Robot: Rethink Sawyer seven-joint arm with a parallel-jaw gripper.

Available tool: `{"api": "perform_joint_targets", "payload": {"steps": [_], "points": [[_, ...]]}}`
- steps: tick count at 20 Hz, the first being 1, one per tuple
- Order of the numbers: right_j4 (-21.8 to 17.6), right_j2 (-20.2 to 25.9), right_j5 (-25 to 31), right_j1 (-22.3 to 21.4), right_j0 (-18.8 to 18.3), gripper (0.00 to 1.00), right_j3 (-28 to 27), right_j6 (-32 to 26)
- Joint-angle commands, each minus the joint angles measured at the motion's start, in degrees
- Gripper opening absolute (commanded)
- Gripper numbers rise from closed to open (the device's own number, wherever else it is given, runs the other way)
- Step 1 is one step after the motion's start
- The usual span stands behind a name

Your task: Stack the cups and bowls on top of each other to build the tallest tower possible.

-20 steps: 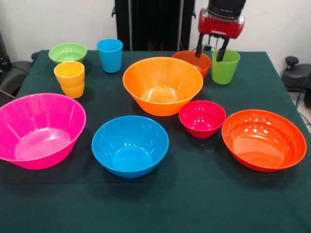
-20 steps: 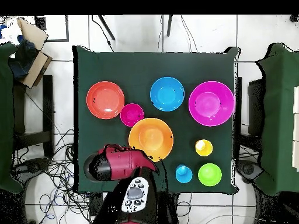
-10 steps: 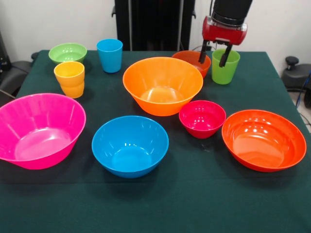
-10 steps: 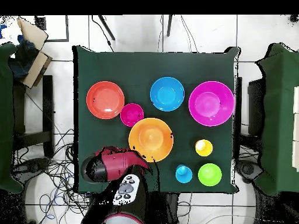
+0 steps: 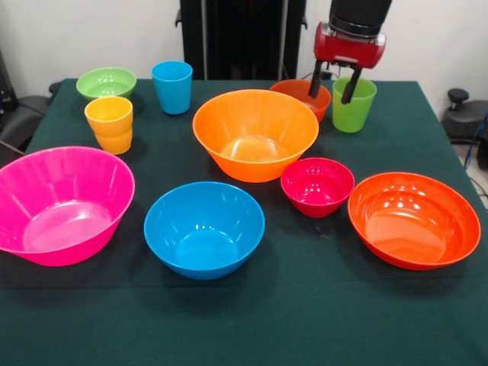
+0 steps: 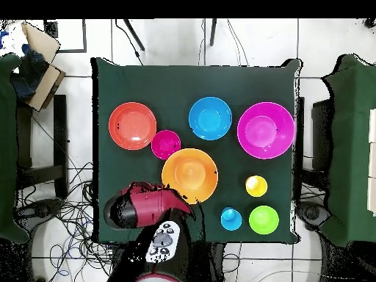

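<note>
gripper (image 5: 335, 88): fingers spread, near the near-left rim of the green cup (image 5: 353, 105); one finger over the small orange-red bowl (image 5: 303, 95), the other in front of the cup's near rim. Not pinching anything.
green cup: upright at the table's 1 o'clock in the front view, mouth up, long axis vertical, touching or just beside the small orange-red bowl.
risk 1: closing on a thin tapered wall could tip or squirt the cup; a one-wall grip is shallow.
risk 2: the outer finger sits over the small bowl, so it could nudge or drag that bowl.
big orange bowl (image 5: 255, 133): table centre, open side up, likely the base.
other pieces: pink bowl (image 5: 61, 203) at 8, blue bowl (image 5: 204, 228) at 6, red-orange bowl (image 5: 414, 219) at 4, magenta bowl (image 5: 317, 186) beside it; yellow cup (image 5: 110, 123), blue cup (image 5: 172, 87), green bowl (image 5: 106, 82) at 10–11.
tower: nothing stacked yet.
overhead: the arm hides the green cup; grip can't be checked there.
</note>
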Motion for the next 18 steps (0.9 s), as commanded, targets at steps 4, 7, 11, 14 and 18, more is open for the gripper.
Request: {"api": "perform_joint_targets", "payload": {"steps": [4,7,11,14,18], "points": [[0.3,5.5,3.3,-6.8,-2.2,1.00,2.3,4.5],[0.5,5.5,4.3,-8.0,-2.1,1.00,2.8,4.6],[0.5,5.2,3.3,-7.7,-1.4,1.00,3.4,5.5],[0.3,4.8,1.8,-7.9,-0.6,1.00,4.7,6.4],[-0.3,4.4,0.0,-7.6,-0.1,1.00,5.7,6.9]]}}
